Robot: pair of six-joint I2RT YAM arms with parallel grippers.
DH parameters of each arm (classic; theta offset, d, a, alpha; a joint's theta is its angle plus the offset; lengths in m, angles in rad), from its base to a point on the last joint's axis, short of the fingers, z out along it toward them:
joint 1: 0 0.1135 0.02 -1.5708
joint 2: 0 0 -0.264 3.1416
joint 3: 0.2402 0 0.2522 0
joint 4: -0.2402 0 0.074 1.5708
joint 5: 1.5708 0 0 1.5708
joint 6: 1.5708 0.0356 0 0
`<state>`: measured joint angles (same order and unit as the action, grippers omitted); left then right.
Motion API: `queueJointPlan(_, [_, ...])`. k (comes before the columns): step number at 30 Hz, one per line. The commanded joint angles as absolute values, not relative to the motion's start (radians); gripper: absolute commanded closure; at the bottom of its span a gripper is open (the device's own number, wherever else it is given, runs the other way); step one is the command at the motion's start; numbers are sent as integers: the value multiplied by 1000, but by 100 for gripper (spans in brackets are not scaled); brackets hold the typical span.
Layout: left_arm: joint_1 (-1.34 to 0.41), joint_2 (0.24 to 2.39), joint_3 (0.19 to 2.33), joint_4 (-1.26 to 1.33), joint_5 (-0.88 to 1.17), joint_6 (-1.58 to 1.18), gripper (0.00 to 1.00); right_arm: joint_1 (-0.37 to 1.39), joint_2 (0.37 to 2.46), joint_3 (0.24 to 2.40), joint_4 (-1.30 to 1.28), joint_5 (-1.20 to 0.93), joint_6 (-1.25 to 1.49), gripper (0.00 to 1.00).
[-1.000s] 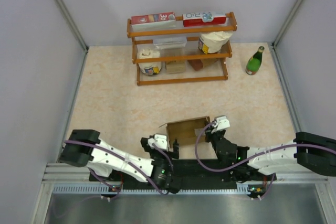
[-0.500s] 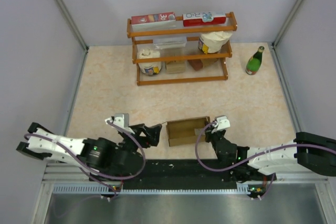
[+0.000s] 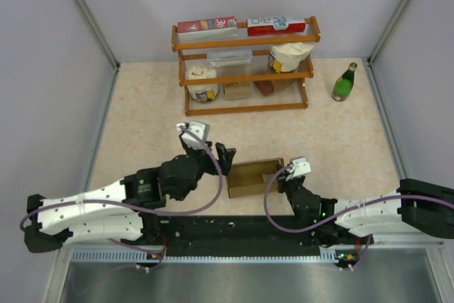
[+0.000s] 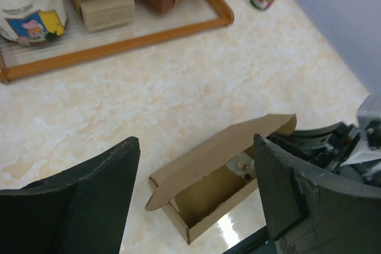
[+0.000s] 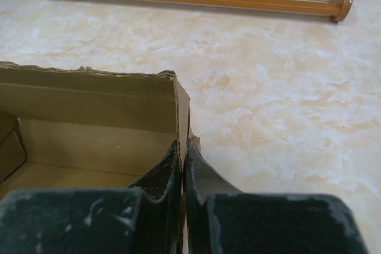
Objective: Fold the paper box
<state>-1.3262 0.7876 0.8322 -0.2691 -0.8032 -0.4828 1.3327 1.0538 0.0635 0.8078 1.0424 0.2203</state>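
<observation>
We are seeing the box (image 3: 250, 179) lying near the arms, its right wall pinched by the right gripper (image 5: 183, 162) (fingers partly hiding it). The left gripper (image 3: 223, 160) is hovering spread, and a carton (image 3: 206, 25) is possibly showing "30".

We see the paper box (image 4: 220, 171) as matt brown cardboard, its rim rough and fibrous; the counter (image 4: 178, 87) is smooth, glossy marbled beige; the shelf (image 3: 245, 108) is varnished wood with clear ribbed trays; the right claw (image 5: 183, 162) looks matt black and scuffed; the bottle (image 3: 344, 84) is glossy green.
</observation>
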Motion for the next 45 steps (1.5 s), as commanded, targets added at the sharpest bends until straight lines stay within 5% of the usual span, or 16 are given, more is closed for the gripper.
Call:
queueJointPlan(1, [-1197,900,884,-216,-487,-394,19,1344,1043,38,838,1014,219,100])
queueJointPlan(8, [-862,960,842,-121,-71,-413,21,1345,1074,12,903,982,209,98])
queueJointPlan(23, [-848,1077,732,-41,187,-472,31,1371,1192,-23,1092,1015,146,90])
queueJointPlan(30, [-880,1040,673,-26,181,-502,34,1379,1192,-28,1094,1026,166,69])
queueJointPlan(37, [-926,1046,654,-9,152,-517,35,1387,1074,-25,930,1026,241,56])
queueJointPlan(45, [-960,1069,629,26,124,-531,37,1401,642,-28,396,1049,445,44])
